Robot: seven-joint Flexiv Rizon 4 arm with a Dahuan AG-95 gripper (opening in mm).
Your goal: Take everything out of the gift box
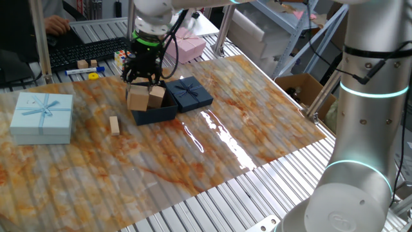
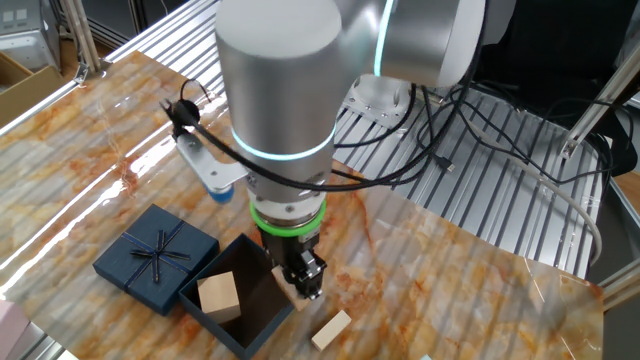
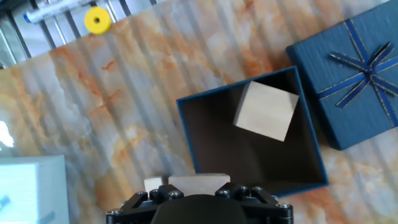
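The navy gift box (image 1: 156,115) stands open on the marbled mat, and its bowed lid (image 1: 190,93) lies right beside it. One pale wooden block (image 1: 157,96) (image 3: 266,111) rests tilted inside the gift box (image 3: 249,155). My gripper (image 1: 140,85) is shut on a second wooden block (image 1: 136,98) (image 3: 198,181), held just above the box's left wall. The other fixed view shows the gripper (image 2: 305,283) at the edge of the gift box (image 2: 240,325). A thin wooden slab (image 1: 114,124) (image 2: 331,328) lies on the mat outside the box.
A light blue ribboned box (image 1: 43,116) sits at the left. Behind are a pink box (image 1: 191,46), a multicoloured cube (image 1: 120,58), a yellow disc (image 1: 94,76) and a keyboard. Bare metal slats border the mat.
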